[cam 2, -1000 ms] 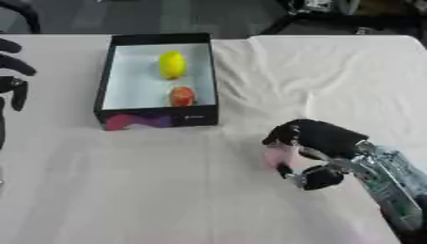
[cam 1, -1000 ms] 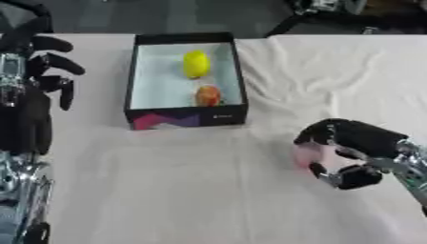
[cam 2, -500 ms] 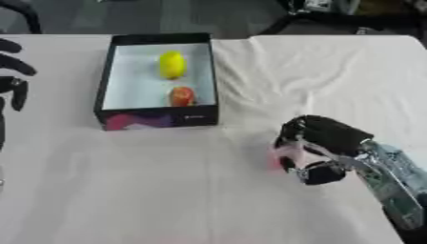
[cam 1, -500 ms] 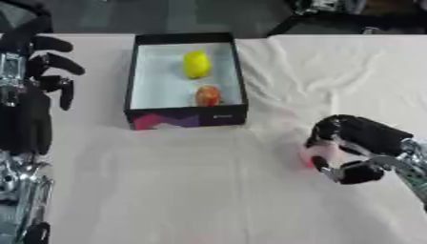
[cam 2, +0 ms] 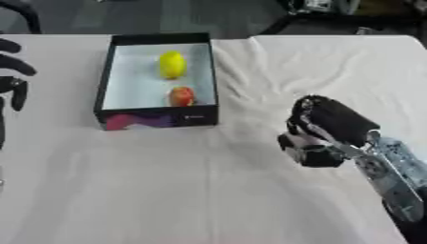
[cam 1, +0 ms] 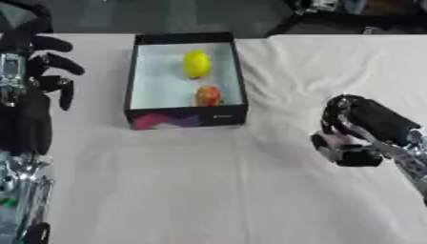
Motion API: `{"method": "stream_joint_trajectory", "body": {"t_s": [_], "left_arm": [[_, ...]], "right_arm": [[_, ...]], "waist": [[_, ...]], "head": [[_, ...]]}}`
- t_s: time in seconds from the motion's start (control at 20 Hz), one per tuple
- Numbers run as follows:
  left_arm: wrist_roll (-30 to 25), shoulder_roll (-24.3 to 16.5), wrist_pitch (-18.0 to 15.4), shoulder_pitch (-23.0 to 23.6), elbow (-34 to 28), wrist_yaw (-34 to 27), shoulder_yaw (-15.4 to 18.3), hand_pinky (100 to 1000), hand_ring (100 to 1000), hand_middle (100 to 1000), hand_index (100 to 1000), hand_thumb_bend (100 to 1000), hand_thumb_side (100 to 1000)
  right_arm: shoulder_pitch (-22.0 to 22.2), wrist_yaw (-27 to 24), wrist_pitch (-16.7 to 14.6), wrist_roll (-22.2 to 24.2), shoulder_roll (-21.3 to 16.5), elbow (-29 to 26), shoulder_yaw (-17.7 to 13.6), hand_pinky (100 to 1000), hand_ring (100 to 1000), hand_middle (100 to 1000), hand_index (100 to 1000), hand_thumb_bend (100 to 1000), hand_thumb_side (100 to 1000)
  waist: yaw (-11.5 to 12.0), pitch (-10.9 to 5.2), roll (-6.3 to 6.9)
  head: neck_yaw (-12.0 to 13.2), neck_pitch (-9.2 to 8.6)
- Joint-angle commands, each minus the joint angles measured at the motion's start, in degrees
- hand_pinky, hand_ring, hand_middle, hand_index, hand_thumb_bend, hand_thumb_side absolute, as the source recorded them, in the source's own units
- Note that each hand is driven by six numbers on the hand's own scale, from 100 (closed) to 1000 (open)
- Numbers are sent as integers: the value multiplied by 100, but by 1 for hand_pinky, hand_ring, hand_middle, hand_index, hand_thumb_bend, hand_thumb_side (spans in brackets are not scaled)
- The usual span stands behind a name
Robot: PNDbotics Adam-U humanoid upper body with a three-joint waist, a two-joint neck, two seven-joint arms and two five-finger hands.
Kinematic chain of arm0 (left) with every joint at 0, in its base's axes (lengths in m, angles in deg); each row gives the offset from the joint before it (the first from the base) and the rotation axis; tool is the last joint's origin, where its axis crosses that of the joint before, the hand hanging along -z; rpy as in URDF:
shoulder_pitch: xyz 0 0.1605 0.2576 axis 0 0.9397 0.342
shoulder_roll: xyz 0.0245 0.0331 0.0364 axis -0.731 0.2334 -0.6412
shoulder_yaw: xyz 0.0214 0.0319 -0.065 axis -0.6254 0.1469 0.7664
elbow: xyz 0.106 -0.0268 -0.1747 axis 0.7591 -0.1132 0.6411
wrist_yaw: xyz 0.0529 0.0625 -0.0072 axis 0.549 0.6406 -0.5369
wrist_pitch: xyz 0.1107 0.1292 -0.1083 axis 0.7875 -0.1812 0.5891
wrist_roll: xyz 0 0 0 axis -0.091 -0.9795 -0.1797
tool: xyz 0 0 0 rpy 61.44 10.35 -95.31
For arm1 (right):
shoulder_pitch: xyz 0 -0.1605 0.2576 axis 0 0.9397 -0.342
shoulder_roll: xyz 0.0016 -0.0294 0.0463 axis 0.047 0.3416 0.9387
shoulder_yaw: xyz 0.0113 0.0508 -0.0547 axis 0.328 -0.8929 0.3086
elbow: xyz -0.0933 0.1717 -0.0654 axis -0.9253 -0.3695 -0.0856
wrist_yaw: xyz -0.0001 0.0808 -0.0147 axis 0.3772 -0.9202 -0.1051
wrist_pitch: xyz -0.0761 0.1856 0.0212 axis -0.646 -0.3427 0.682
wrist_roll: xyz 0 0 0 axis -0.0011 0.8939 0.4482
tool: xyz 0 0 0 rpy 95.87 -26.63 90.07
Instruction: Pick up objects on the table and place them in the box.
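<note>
Bare cloth (cam 1: 167, 181) around possibly-laden right robot hand (cam 1: 354, 138)

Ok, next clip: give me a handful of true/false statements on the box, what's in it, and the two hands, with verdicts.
1. The box holds a yellow fruit and a smaller red-orange fruit. True.
2. The right hand is curled around a pink object to the box's right. True.
3. The box is empty. False: two fruits lie inside.
4. The left hand is reaching into the box. False: it is at the view's left edge, outside the box.
5. The red-orange fruit lies nearer the box's front wall than the yellow one. True.
</note>
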Motion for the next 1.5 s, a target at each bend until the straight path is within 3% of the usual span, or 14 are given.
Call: {"method": "stream_joint_trajectory", "body": {"t_s": [0.05, 0.35, 0.65, 0.9, 1.05, 1.3, 1.35, 1.5], "left_arm": [[4, -88, -9, -37, -72, 3, 40, 100, 458, 550, 803, 100, 809], [-6, -79, -12, -48, -81, -9, 27, 100, 457, 550, 803, 100, 809], [-63, -17, -3, -112, -100, -44, -28, 100, 458, 550, 803, 100, 806], [-141, 86, -4, -225, -142, -78, -94, 100, 457, 550, 803, 100, 802], [-197, 157, -21, -323, -213, -107, -130, 100, 456, 551, 803, 100, 798], [-317, 226, -19, -462, -344, -205, -205, 100, 455, 551, 804, 100, 794], [-329, 232, -18, -477, -357, -213, -207, 100, 455, 551, 804, 100, 794], [-347, 243, -23, -500, -369, -219, -206, 100, 455, 551, 804, 100, 794]], "right_arm": [[-213, -125, -9, -230, -363, -164, -62, 756, 593, 177, 328, 100, 202], [-767, -328, -135, -391, -732, -212, 50, 757, 595, 184, 334, 100, 185], [-1974, -827, -278, -344, -1020, 211, 359, 760, 595, 189, 343, 100, 152], [-3031, -1023, -570, -32, -716, 1090, 723, 765, 597, 195, 352, 100, 179], [-3480, -1013, -811, 200, -353, 1905, 853, 772, 601, 195, 352, 100, 198], [-4070, -1135, -1383, 483, 202, 3350, 782, 783, 631, 244, 412, 100, 202], [-4137, -1189, -1463, 453, 267, 3502, 745, 784, 642, 263, 431, 100, 204], [-4194, -1350, -1662, 333, 361, 3655, 735, 805, 715, 446, 600, 100, 201]], "waist": [[6, -82, -53], [45, -89, -53], [203, -77, -7], [437, -43, 6], [625, -15, 3], [916, 48, -36], [942, 55, -37], [961, 69, -43]], "head": [[-20, -11], [-55, -11], [-244, -11], [-512, -11], [-703, -11], [-1106, -11], [-1155, -11], [-1206, -11]]}}
